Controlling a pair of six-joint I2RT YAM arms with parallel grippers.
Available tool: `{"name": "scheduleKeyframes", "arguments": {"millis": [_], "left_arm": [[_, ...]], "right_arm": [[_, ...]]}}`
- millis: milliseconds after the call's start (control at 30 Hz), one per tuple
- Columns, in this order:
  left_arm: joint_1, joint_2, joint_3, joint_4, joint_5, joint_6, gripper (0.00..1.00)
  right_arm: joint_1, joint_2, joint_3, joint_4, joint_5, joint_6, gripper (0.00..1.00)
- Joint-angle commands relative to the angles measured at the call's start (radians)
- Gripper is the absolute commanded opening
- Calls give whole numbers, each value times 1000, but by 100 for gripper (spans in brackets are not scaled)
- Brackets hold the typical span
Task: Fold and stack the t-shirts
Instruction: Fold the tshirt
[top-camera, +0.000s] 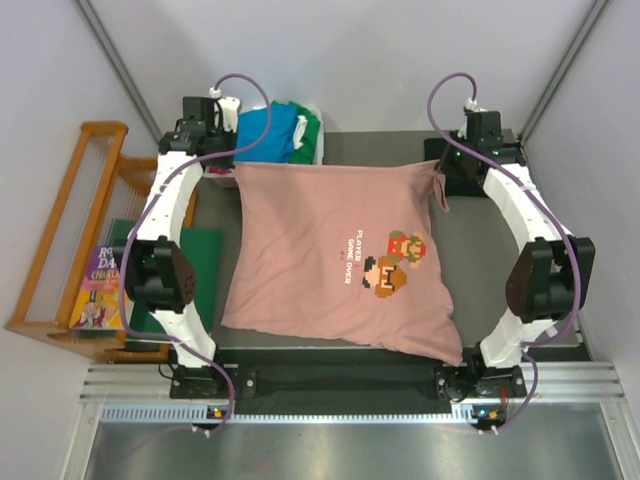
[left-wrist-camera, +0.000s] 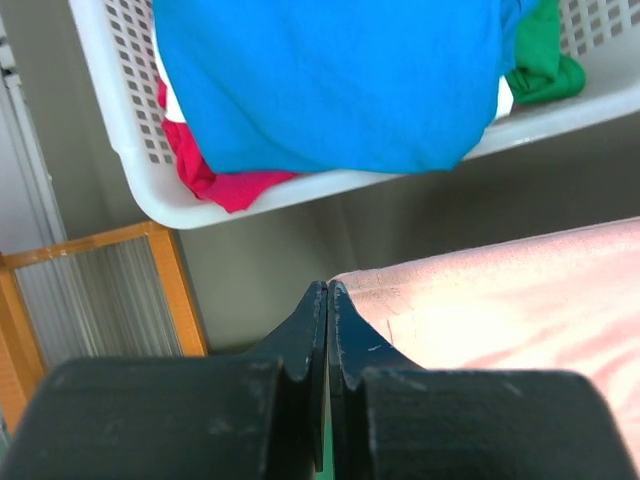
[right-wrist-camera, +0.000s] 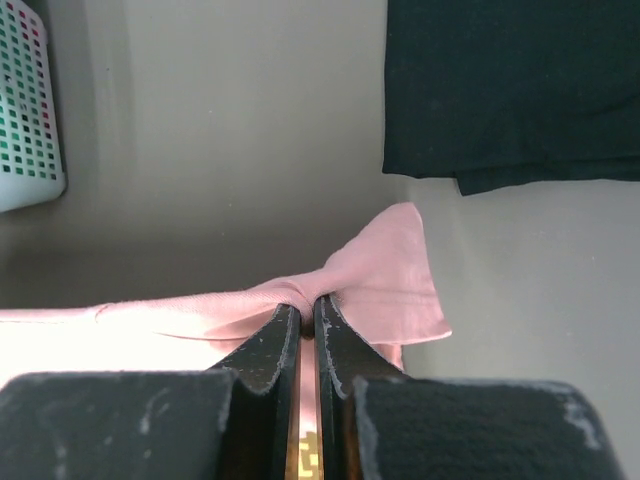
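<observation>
The table (top-camera: 370, 142) runs between my two arms, and most of it is covered by the pink t-shirt (top-camera: 320, 250), which I hold spread out with its far part raised off the table and its print (top-camera: 390, 262) facing up. Its far edge runs in a straight line from one of my pincers to the other.

To my left, on the table, stands a wooden rack (top-camera: 60, 230). At the far left corner sits a white basket (left-wrist-camera: 110, 130) with more t-shirts piled in it: a blue shirt (left-wrist-camera: 330, 80) on top, a green shirt (left-wrist-camera: 545, 65) and a red shirt (left-wrist-camera: 220, 180) poking out around it. At the far right lies a black shirt (right-wrist-camera: 510, 90), flat and folded.

A dark-green board (top-camera: 205, 260) rests beside my left arm, next to a book (top-camera: 97, 285).

My left gripper (left-wrist-camera: 327, 290) is pressed closed, with the far left corner of the pink cloth meeting it right at the tips (only a sliver of it, as far as I can see). My right gripper (right-wrist-camera: 307, 305) is clamped on the far right corner, and a small flap of pink sticks out past the tips.
</observation>
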Motion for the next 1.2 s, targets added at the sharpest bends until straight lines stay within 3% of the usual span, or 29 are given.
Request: {"name": "scheduleKeyframes", "arguments": {"millis": [0, 367, 533, 900, 1033, 1167], "left_arm": [[1, -46, -1, -17, -19, 5, 0], [-20, -210, -144, -95, 76, 52, 0], [-20, -299, -295, -101, 113, 71, 0], [-20, -440, -683, -6, 144, 92, 0], [-20, -423, -742, 11, 108, 94, 0], [-20, -389, -765, 26, 94, 87, 0]], "right_arm": [[-4, -80, -46, 25, 20, -7, 0], [31, -376, -333, -90, -38, 24, 0], [33, -486, -463, -138, -68, 15, 0], [33, -565, -661, -158, -127, 24, 0], [33, -562, -675, -172, -176, 21, 1], [33, -568, -713, -187, -229, 21, 42]]}}
